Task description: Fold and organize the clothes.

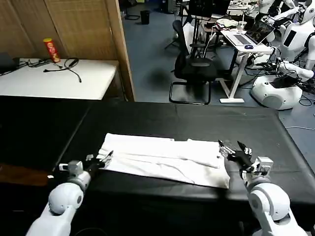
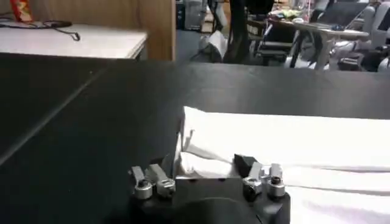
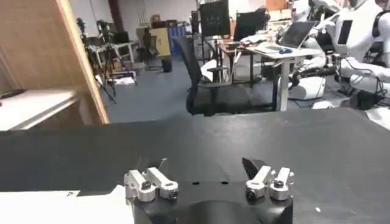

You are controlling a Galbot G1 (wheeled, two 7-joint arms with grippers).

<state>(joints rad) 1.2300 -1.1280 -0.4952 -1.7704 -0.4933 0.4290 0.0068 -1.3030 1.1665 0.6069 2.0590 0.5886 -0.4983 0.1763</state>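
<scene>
1. Shirt first: the white T-shirt (image 1: 165,160) lies folded into a long band across the near part of the black counter (image 1: 187,123), stretched between the two sets of fingers.
2. The left gripper (image 1: 104,158) sits at the band's left end. In the left wrist view its fingers (image 2: 155,172) stand spread, with a raised corner of the T-shirt (image 2: 274,143) in the gap between them. I cannot tell whether either finger actually touches the cloth.
3. The right gripper (image 1: 232,148) is at the band's right end, its fingers (image 1: 241,146) apart and released just beside the cloth's edge.
4. In the right wrist view those fingers (image 3: 148,176) hold nothing. Only dark counter (image 3: 244,146) lies between and ahead of them, and a strip of the T-shirt (image 3: 61,207) lies off to one side of the gripper body.
5. Beyond both grippers' fingers, the far part of the counter is bare black cloth.
</scene>
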